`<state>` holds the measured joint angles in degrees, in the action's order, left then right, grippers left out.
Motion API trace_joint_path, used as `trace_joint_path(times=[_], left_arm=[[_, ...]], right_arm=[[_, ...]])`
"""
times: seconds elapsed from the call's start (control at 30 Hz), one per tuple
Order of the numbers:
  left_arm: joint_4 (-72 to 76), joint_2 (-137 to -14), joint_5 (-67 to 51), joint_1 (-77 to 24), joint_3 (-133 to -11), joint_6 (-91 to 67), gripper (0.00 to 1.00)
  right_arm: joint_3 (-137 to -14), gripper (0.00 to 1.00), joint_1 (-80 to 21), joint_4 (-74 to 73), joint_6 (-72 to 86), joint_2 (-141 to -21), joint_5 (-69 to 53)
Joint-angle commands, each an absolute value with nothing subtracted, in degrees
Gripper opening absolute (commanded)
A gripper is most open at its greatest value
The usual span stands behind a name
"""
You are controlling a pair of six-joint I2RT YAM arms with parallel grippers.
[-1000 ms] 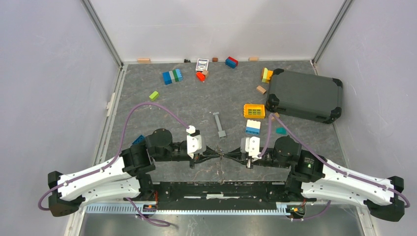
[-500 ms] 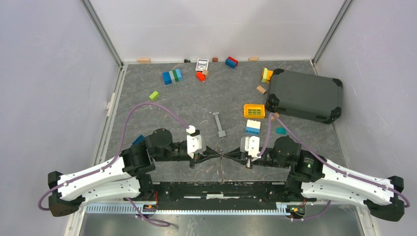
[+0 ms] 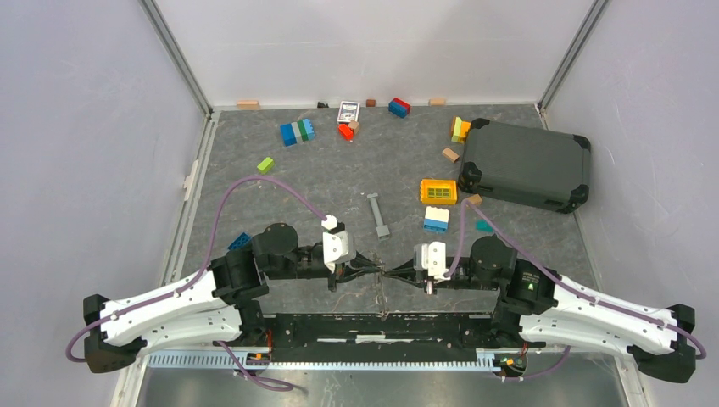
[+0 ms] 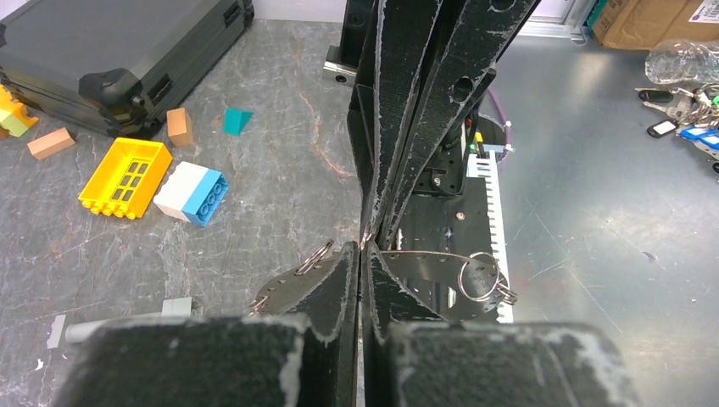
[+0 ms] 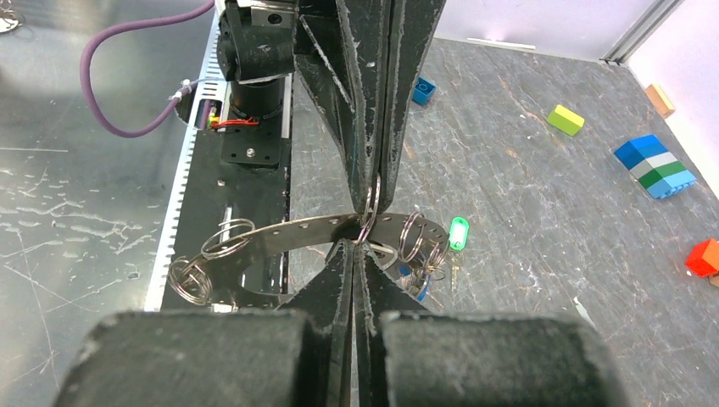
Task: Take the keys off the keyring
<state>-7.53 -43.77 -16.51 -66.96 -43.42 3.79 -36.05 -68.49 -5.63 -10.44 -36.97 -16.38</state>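
While both tools are pinched shut on the keyring [image 5: 297, 231], left tool [image 3: 373, 269] and right tool [image 3: 395, 273] tip to tip above the near part of the surface [image 3: 339, 170], some keys look freed: these, one green-headed, lie on the surface beyond its far end. Part of the removal seems done. Its band lies roughly level, long axis near-to-far, crossways to the tools; the freed keys lie below.

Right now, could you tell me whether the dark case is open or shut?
Shut: the dark case lies flat with its lid down.
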Motion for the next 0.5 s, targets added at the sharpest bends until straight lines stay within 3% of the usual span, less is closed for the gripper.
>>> trace_joint_path(times=[0.0, 0.47], left_arm=[[-2.81, -43.83, -14.02, -66.89, -44.03, 1.93, 0.02], [-2.06, -43.94, -14.56, -66.88, -44.12, 1.59, 0.02]], right_arm=[[-36.49, 0.0, -68.64, -3.84, -11.49, -36.83, -20.22], [-36.87, 0.0, -68.64, -3.99, -11.07, -40.18, -14.56]])
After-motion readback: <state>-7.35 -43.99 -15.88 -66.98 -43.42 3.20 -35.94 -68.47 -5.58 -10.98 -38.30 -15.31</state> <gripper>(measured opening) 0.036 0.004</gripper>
